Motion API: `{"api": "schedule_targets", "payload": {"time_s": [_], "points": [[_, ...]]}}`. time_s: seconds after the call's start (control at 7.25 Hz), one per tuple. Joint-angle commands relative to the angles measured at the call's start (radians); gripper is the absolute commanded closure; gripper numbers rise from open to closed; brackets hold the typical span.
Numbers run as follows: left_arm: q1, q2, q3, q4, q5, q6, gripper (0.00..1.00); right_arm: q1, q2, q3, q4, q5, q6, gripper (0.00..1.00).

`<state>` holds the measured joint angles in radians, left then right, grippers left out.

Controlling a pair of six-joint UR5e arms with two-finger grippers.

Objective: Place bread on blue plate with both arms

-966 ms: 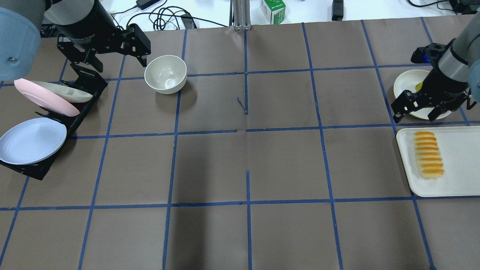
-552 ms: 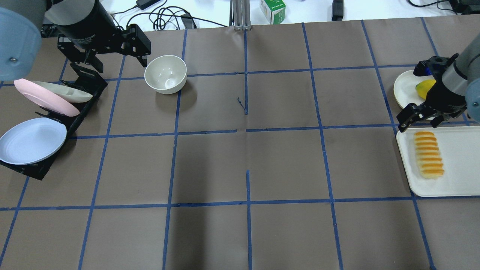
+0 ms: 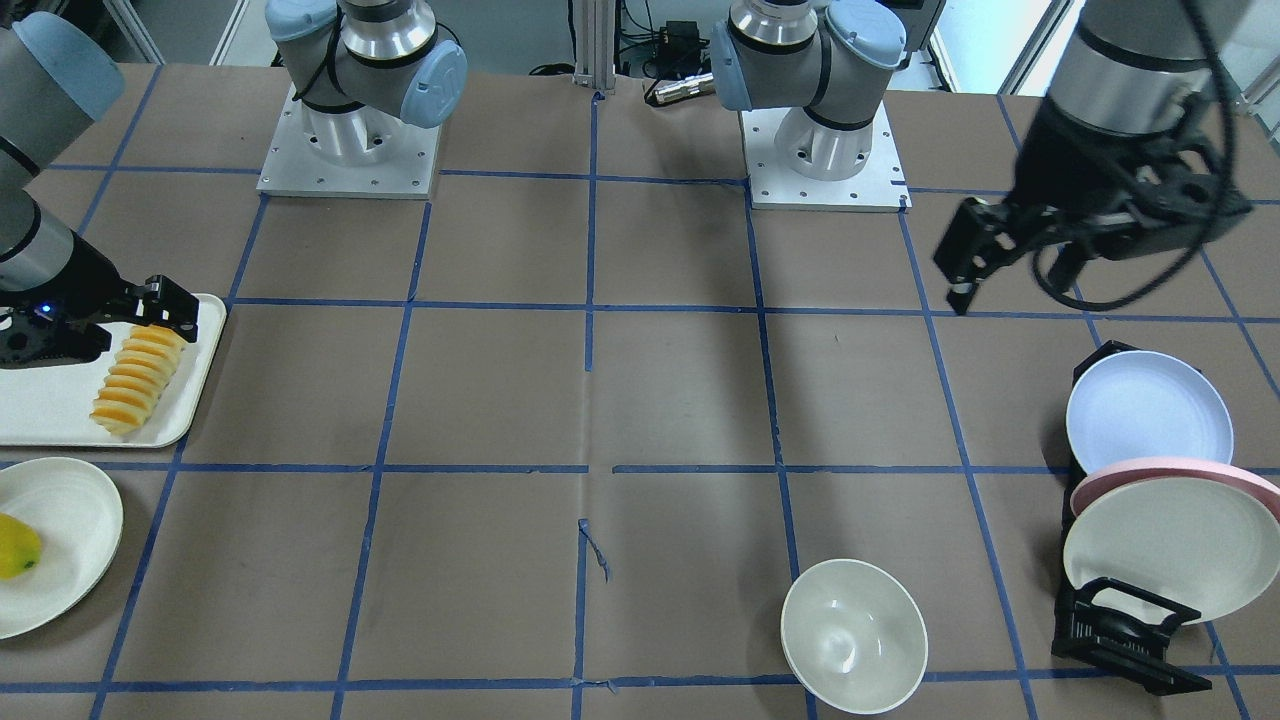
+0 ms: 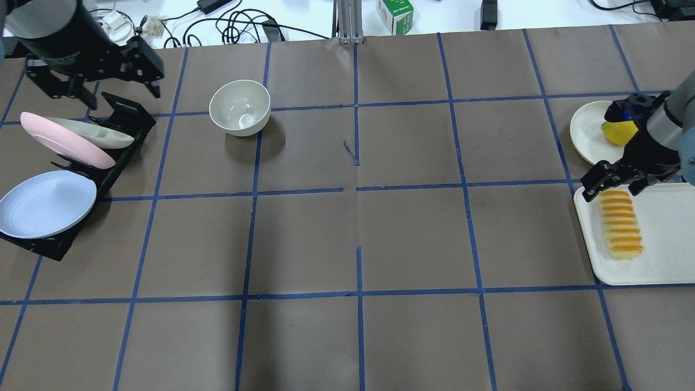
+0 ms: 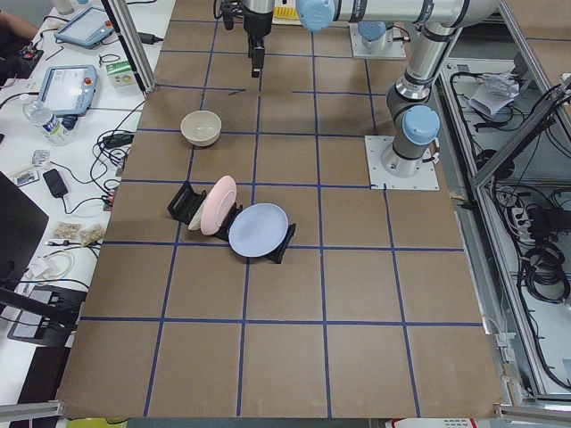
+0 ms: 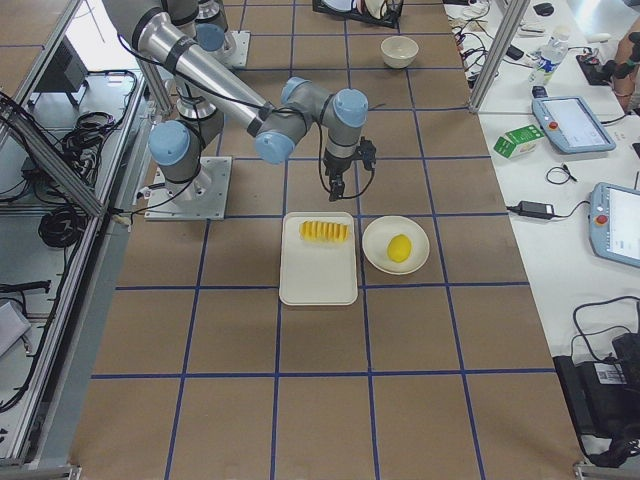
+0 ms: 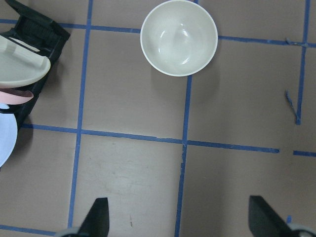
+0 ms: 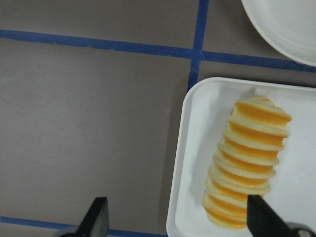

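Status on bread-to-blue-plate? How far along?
Done: nothing yet. The bread lies on the white tray and the blue plate sits in the black rack. In hand: the right gripper, open, hovers over one end of the bread; the left gripper, open, hangs near the rack. Left: grasping, lifting, and placing the bread on the plate.

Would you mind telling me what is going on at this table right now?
The right gripper hovers open over one end of the bread, which lies on a white tray. The left gripper hangs open and empty near the black rack holding the blue plate. The bread is not yet lifted.
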<state>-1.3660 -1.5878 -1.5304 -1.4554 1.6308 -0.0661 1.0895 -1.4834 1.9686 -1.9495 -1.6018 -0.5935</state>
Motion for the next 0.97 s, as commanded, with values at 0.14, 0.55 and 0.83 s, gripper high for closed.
{"api": "schedule_targets", "payload": {"time_s": [0.14,0.55,0.83], "points": [[0.318,-0.078,-0.049,0.030,0.004,0.000,0.00,-0.011,0.000,0.021,0.000,0.002,0.000,0.00],[0.548,-0.155,-0.140,0.179,0.094,0.002,0.00,-0.046,0.008,0.079,-0.089,0.000,-0.043,0.00],[0.584,-0.202,-0.152,0.187,0.093,0.000,0.00,-0.084,0.024,0.101,-0.115,-0.003,-0.051,0.00]]}}
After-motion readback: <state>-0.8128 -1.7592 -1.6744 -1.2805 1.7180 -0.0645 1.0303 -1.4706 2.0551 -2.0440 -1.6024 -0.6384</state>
